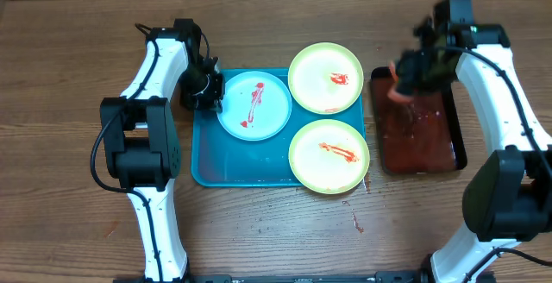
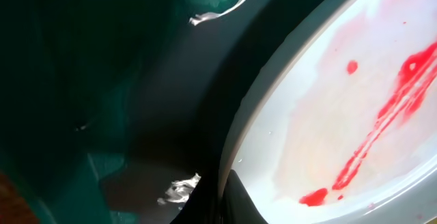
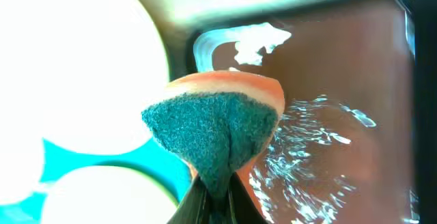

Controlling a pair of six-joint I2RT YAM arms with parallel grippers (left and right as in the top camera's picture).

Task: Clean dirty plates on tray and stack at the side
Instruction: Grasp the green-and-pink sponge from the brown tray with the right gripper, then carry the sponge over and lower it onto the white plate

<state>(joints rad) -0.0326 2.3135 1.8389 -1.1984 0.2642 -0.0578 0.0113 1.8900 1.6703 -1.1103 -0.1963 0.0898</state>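
The turquoise tray (image 1: 207,169) holds three plates smeared with red sauce. The light-blue plate (image 1: 254,103) lies at its back left. One yellow-green plate (image 1: 325,78) lies at the back right and the other (image 1: 329,155) at the front right. My left gripper (image 1: 210,91) sits at the blue plate's left rim. In the left wrist view its fingers (image 2: 229,200) close over the rim of the plate (image 2: 328,115). My right gripper (image 1: 405,74) is shut on an orange sponge with a green scouring face (image 3: 212,125). It holds the sponge above the left end of the dark red tray.
A dark red-brown tray with a black rim (image 1: 418,136) stands to the right of the turquoise tray, and its surface (image 3: 341,80) looks wet. A few red sauce spots (image 1: 356,223) lie on the wooden table in front of the trays.
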